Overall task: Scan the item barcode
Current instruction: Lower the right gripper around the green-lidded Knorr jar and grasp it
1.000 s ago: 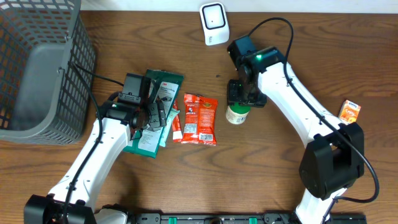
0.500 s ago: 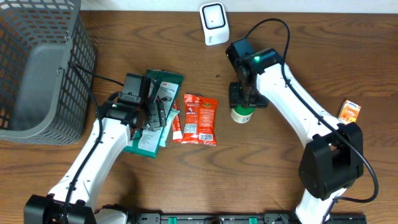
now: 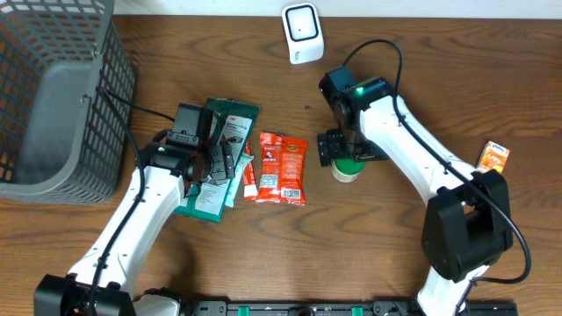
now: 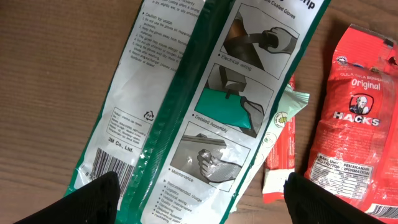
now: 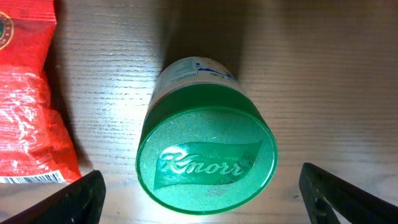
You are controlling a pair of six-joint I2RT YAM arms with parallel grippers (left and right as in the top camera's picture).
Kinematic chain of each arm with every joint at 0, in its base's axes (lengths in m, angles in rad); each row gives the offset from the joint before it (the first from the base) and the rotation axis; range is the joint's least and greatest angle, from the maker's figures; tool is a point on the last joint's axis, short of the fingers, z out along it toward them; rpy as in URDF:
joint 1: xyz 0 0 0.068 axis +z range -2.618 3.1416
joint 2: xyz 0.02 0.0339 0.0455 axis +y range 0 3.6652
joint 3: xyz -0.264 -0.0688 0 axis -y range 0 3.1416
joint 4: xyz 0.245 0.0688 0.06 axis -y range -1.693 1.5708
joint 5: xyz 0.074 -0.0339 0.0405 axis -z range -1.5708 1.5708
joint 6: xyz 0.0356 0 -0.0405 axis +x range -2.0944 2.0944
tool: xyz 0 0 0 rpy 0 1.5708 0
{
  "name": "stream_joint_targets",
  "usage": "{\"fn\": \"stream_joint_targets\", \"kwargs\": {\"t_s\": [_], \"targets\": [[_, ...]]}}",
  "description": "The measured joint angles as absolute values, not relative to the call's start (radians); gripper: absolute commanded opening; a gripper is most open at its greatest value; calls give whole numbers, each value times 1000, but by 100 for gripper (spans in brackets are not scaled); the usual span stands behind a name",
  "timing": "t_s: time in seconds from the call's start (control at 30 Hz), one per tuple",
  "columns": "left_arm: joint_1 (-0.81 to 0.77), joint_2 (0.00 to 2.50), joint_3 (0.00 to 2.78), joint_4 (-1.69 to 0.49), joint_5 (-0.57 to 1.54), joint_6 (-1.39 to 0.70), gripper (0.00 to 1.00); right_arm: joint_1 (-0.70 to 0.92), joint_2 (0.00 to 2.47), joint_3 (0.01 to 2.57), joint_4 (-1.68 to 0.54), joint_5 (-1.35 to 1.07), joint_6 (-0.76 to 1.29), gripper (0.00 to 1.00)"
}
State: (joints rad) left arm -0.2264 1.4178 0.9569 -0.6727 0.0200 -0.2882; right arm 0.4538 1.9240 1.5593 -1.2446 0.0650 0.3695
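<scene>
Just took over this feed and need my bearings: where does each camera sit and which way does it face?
Overhead: above the table, facing straight down; left arm and right arm, basket, scanner.
Left wrist: on the left arm, facing down at the green packs; fingertips in bottom corners.
Right wrist: on the right arm, facing down onto the jar lid; fingertips in bottom corners.
Shared: red packet in all three; jar in overhead and right wrist.
</scene>
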Motion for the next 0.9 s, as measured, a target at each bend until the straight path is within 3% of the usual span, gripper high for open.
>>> {"fn": "stream_joint_targets", "kwargs": {"t_s": [0.2,0.4,0.67,0.9], "targets": [[-226,1418,957,-673,20,-288,85,427,1921,1769,-1418,38,329,99],[-226,1418,957,-673,20,-288,85,413,1919,1771,-1444,-17,323,99],[-226,1418,957,-672,20,-288,85,413,1919,1658,-1357,-34,295,99],[-226,1418,957,-673,20,-288,85,412,1921,1541,-1190,-30,249,93]]}}
